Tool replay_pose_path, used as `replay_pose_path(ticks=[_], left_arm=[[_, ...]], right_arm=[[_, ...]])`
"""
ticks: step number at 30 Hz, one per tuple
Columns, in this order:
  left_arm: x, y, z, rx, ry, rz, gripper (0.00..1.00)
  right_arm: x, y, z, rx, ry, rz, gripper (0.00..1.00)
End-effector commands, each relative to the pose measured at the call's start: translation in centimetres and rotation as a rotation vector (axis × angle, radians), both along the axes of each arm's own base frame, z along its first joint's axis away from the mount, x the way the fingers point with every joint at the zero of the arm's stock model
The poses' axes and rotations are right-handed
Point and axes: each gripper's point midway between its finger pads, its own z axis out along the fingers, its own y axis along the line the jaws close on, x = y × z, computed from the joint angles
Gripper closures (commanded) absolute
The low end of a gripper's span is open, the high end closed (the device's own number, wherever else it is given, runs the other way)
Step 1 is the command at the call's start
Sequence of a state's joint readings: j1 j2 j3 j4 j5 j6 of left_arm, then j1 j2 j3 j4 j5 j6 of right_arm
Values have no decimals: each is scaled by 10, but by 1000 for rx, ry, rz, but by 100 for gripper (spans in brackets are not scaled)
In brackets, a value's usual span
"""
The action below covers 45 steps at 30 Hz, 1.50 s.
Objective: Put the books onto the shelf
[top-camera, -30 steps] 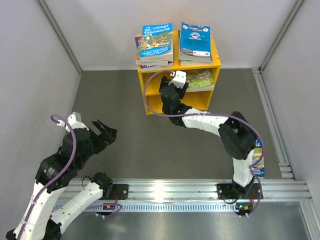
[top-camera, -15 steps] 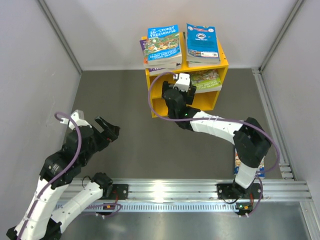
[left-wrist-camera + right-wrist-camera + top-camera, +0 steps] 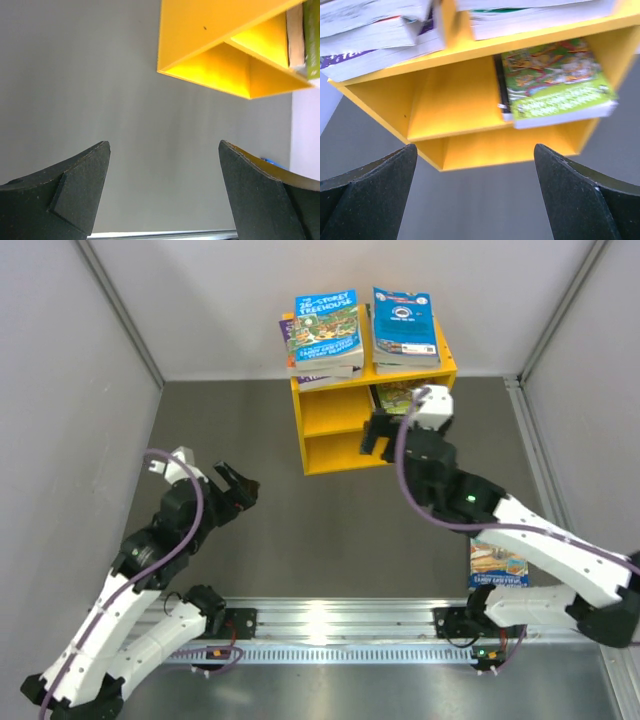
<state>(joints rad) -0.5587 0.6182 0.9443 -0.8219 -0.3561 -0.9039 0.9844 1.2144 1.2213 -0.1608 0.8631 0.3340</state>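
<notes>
The yellow shelf (image 3: 335,420) stands at the back of the table. Two stacks of books lie on its flat top, a left stack (image 3: 324,328) and a right stack (image 3: 404,324). A green book (image 3: 555,82) lies in the upper compartment on the right, with a dark book (image 3: 500,87) beside it. Another book (image 3: 497,563) lies on the floor at the right, partly under the right arm. My right gripper (image 3: 380,432) hangs open just in front of the shelf (image 3: 465,112), holding nothing. My left gripper (image 3: 235,485) is open and empty, well left of the shelf (image 3: 210,45).
Grey walls close in the table on the left, back and right. An aluminium rail (image 3: 330,618) runs along the near edge by the arm bases. The lower compartment (image 3: 505,147) of the shelf shows nothing inside.
My right gripper has opened wide and drawn back from the upper compartment, leaving the green book there. The shelf slid a little to the right. My left arm has moved slightly toward the shelf.
</notes>
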Motion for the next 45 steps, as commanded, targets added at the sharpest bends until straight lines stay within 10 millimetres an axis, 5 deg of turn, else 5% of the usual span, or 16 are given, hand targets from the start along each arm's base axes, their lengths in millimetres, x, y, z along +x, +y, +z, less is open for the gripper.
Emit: replay_pose_path(ticks=[1,2,4,5,7,8,12,16,20,27,33,39,41,45], left_arm=[[30,-31,10,11,-98,-110,6],[35,-38,1,22,-82,-142,6],[47,-62,-14,22,-42,-224,7],[51,-71,-19,14,-27,-250,8],[62,-94,-26,-12,-7,-313,9],[67,-101,-26,-24,-9,-327,9],[82,-127,-38,-78,9,-370,10],[81,-147,-42,-110,24,-447,11],[74,-145,-55,-99,48,-464,11],[58,-129,-63,-84,56,-434,11],[49,-114,-62,-47,65,-403,11],[54,-106,-63,-43,67,-342,10],[55,-108,-60,-51,67,-341,10],[59,-114,-60,-56,76,-356,10]], right_arm=[[-33,-41,-8,-27,82,52,0],[-29,-74,-19,-57,157,-4,0],[-30,-99,-41,39,325,-4,0],[-25,-153,-66,49,452,-155,0],[-29,-175,-106,77,661,-172,0],[-43,-206,-134,81,814,-272,0],[-78,-235,-213,-51,1255,-380,0],[-93,-259,-240,85,1330,-484,0],[-106,-274,-266,158,1394,-545,0],[-127,-250,-324,269,1507,-499,0],[-104,-196,-347,436,1434,-291,2],[-65,-101,-331,428,1333,-4,2],[-51,-49,-311,458,1275,168,4],[-45,11,-277,429,1252,329,7]])
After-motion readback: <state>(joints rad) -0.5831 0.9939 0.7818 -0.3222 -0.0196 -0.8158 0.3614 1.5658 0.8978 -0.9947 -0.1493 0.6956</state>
